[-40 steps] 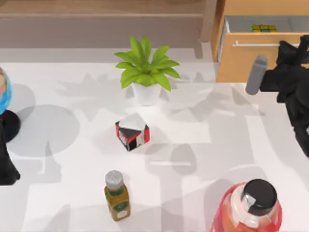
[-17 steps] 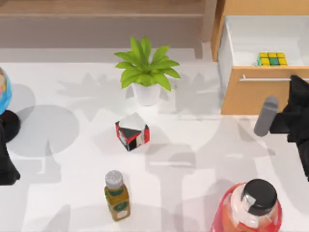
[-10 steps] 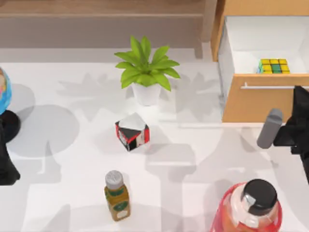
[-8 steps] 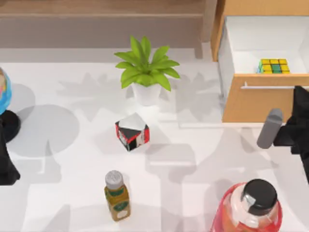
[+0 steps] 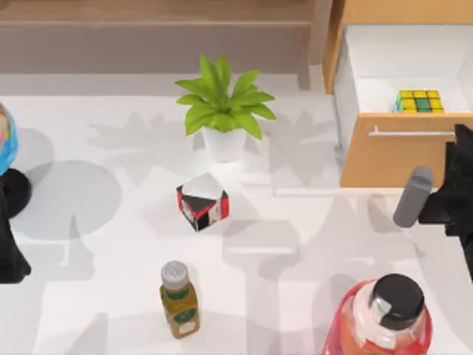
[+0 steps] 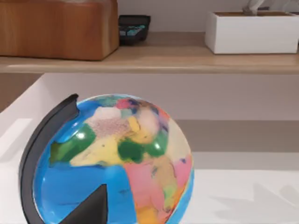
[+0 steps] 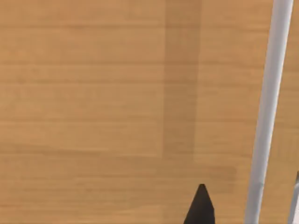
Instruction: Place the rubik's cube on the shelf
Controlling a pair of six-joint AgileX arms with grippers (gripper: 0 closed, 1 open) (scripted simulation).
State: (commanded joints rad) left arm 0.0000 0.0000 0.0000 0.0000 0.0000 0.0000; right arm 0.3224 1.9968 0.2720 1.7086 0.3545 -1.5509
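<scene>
The shelf (image 5: 148,11) and drawer front (image 7: 117,93) are finished in matt wood grain; the handle (image 7: 268,107) is smooth metal; the globe (image 6: 121,163) is glossy.

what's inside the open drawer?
The rubik's cube sits in the drawer against the front panel, towards the right. The rest of the visible floor is bare white; the far right is cut off.

The rubik's cube (image 5: 418,100) lies in the pulled-out drawer (image 5: 399,151) at the worktop's (image 5: 295,296) far right, beside the shelf (image 5: 148,15) that runs along the back. A plant (image 5: 224,111) stands before the shelf, a larger cube (image 5: 202,201) nearer, then a small bottle (image 5: 179,299). A globe (image 5: 6,148) stands at the left edge, a big bottle (image 5: 384,318) at near right. The right gripper (image 5: 454,185) is just before the drawer front.
</scene>
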